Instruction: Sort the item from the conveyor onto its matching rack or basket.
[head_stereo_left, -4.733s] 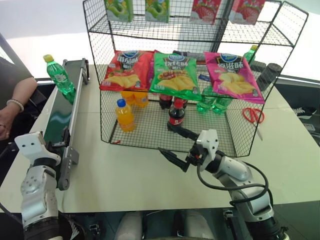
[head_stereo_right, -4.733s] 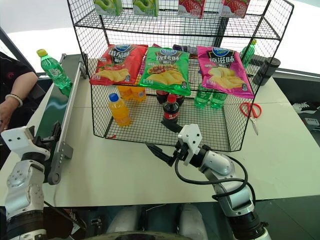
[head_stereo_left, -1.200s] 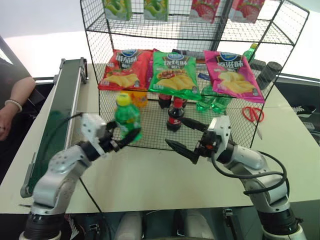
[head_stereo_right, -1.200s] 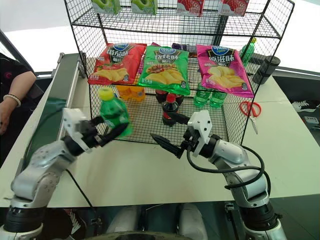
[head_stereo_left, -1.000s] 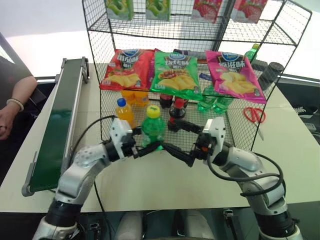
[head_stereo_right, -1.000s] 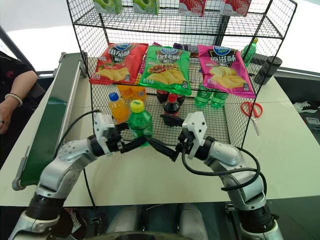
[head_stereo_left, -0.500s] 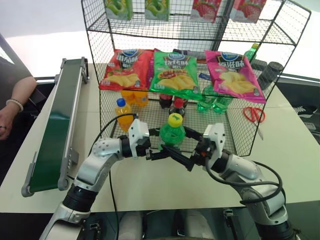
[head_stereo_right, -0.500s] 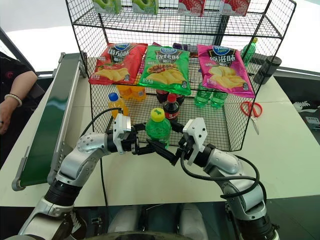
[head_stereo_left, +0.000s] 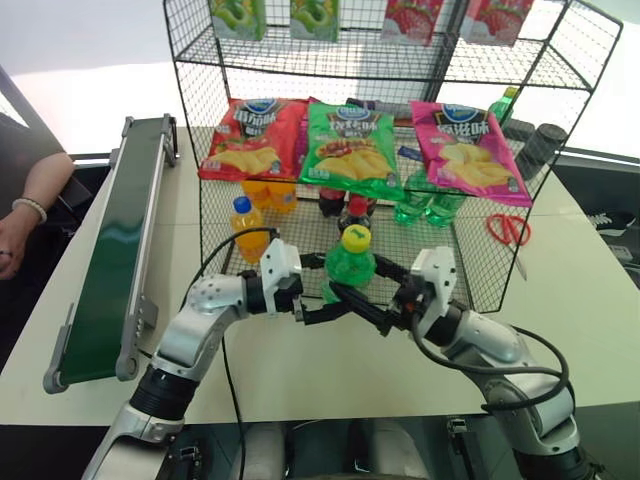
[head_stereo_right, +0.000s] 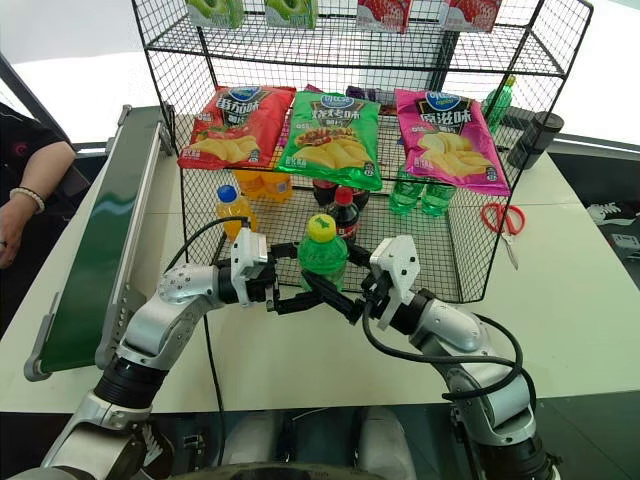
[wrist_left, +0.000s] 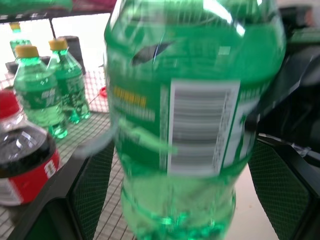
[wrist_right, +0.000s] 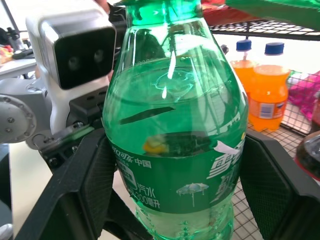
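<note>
The green bottle (head_stereo_left: 350, 266) stands upright in the air between the two arms, just in front of the wire rack (head_stereo_left: 250, 160) and above the bench (head_stereo_left: 590, 300). The right gripper (head_stereo_left: 352, 300) now has its fingers pinching the lower body of the bottle; a second ago they were spread wide beside it. The left gripper (head_stereo_left: 325, 288) held the bottle then, and its fingers have now spread, one on either side of the bottle's lower part, close to it but no longer clamped. In the right wrist view the bottle (wrist_right: 175, 140) sits between the black fingers (wrist_right: 87, 180), with the left arm's camera housing just behind it.

The conveyor (head_stereo_left: 110, 250) lies along the left edge of the bench, its belt bare; several seconds ago the bottle stood at its far end. A person's hand (head_stereo_left: 18, 235) rests beside the conveyor. Inside the rack's bottom tier stand an orange bottle (head_stereo_left: 243, 225), a cola bottle (head_stereo_left: 353, 215) and more green bottles (head_stereo_left: 415, 205), with chip bags (head_stereo_left: 350, 145) above.
</note>
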